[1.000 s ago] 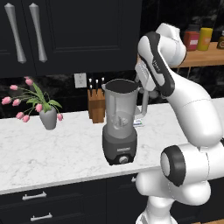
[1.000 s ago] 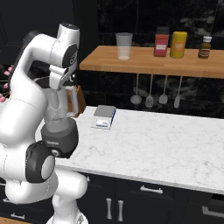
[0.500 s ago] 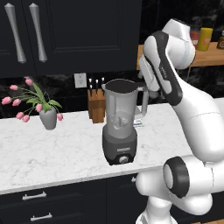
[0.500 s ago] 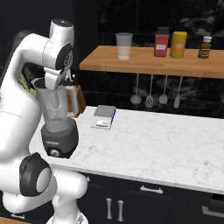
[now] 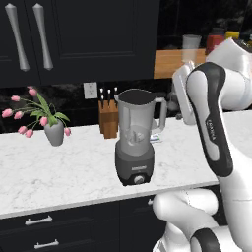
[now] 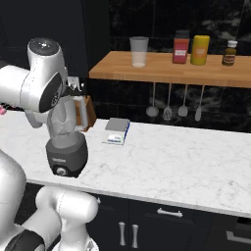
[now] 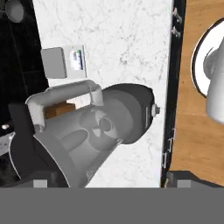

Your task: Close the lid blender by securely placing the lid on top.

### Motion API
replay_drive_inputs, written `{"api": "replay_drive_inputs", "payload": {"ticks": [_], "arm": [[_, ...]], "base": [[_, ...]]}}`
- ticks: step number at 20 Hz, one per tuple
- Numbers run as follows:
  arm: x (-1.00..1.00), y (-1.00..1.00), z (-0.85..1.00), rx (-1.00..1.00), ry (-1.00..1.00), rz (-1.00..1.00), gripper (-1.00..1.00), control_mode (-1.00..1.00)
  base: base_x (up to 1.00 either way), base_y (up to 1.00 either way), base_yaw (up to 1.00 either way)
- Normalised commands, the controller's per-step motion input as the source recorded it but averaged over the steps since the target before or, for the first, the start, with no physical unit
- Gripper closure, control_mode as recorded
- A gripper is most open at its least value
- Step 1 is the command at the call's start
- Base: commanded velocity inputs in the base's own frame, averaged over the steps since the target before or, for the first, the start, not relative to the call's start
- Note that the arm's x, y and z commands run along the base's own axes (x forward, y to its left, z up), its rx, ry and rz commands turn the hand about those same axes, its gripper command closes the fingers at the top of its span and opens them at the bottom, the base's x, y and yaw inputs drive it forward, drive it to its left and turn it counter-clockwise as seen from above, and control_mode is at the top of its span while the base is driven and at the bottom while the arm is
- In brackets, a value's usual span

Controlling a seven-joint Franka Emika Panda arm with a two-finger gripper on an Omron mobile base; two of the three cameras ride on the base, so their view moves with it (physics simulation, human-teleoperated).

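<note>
The blender [image 5: 134, 147] stands on the white marble counter [image 5: 59, 172], near its front edge. It has a dark grey base [image 6: 66, 157], and its translucent jar [image 7: 83, 140] has the dark lid on top. The handle [image 7: 65, 95] is on the jar's side. In the hand view I look down at the jar from above, and my gripper [image 7: 111, 181] is open with its tips wide apart above the jar. The lid is in view. In the right base view my arm hides only the top of the jar.
A wooden knife block [image 5: 107, 118] stands just behind the blender, and a vase of pink flowers [image 5: 54, 130] sits to its left. A small box [image 6: 116, 131] lies on the counter. A wooden shelf [image 6: 166, 71] holds a cup and bottles, with utensils [image 6: 169, 105] hanging beneath.
My arm has swung to the right in the left base view, with its elbow now lower. The blender has not moved.
</note>
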Motion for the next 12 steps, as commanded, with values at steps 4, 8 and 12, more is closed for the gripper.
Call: {"api": "replay_drive_inputs", "payload": {"ticks": [4,8,12], "arm": [[-0.66,-0.52,0.0,0.04,-0.1,-0.03,-1.0,-1.0],[-0.13,-0.3,0.0,0.0,0.0,-0.01,-1.0,-1.0],[0.0,-0.01,0.0,0.0,0.0,0.0,-1.0,-1.0]], "base": [[0.0,0.0,0.0],[0.0,0.0,0.0],[0.0,0.0,0.0]]}}
